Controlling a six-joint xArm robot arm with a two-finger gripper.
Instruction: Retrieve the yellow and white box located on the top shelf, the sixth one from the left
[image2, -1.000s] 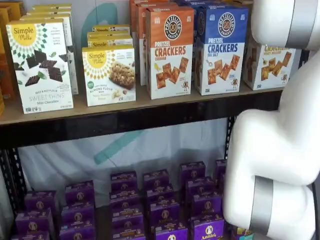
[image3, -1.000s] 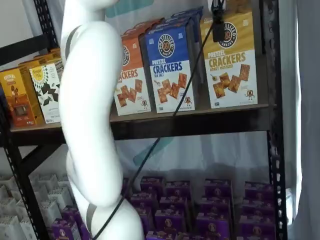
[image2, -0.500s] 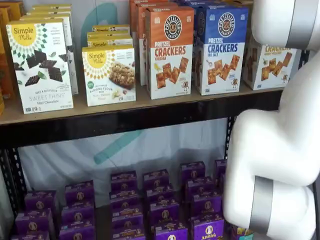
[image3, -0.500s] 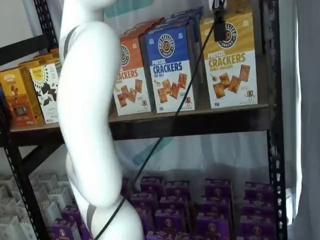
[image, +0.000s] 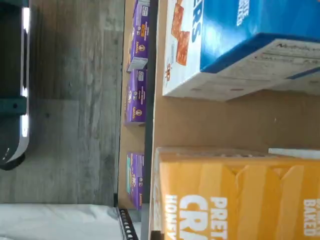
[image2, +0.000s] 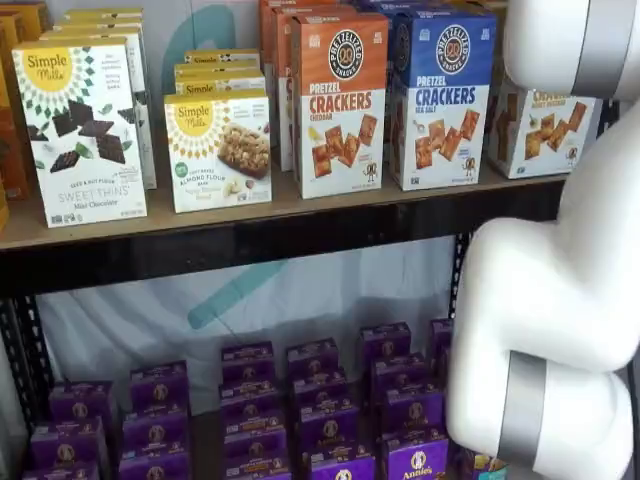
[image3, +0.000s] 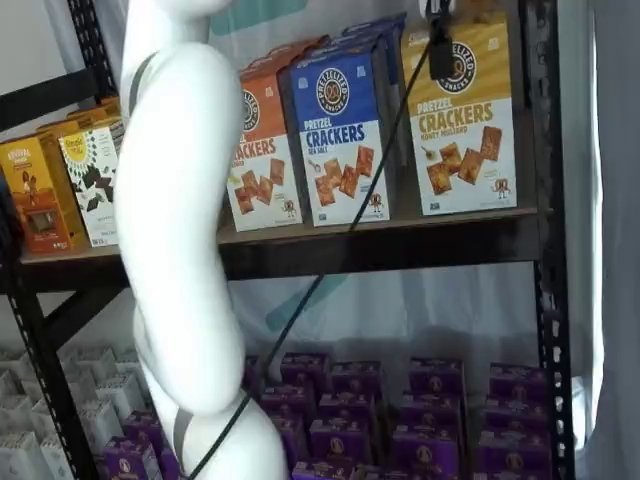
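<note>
Taking the blue-topped cracker carton (image3: 340, 135) as the marker on the top shelf (image3: 400, 245): to its left stands the orange-topped cracker carton (image3: 262, 150), and just to its right, with a bare strip of board between them, stands the yellow and white box (image3: 462, 120), upright at the shelf's right end beside the black upright (image3: 545, 200). In a shelf view only a black finger of the gripper (image3: 440, 45) shows, hanging over the box's top front with the cable (image3: 370, 180) trailing down across the blue carton; the top edge of the view cuts off the contact itself. From the way the finger sits against the box face and the wrist view looks straight down the yellow top (image: 235, 200), I'd judge the fingers are clamped together on the box's upper edge.

If so, the step in hand is drawing it out. Done well, that means lifting only slightly so the base clears the front rail, then pulling straight forward, away from the blue carton. Keep it level, as a tall carton pinched at the top may swing. Mind the upright on the right.
</note>
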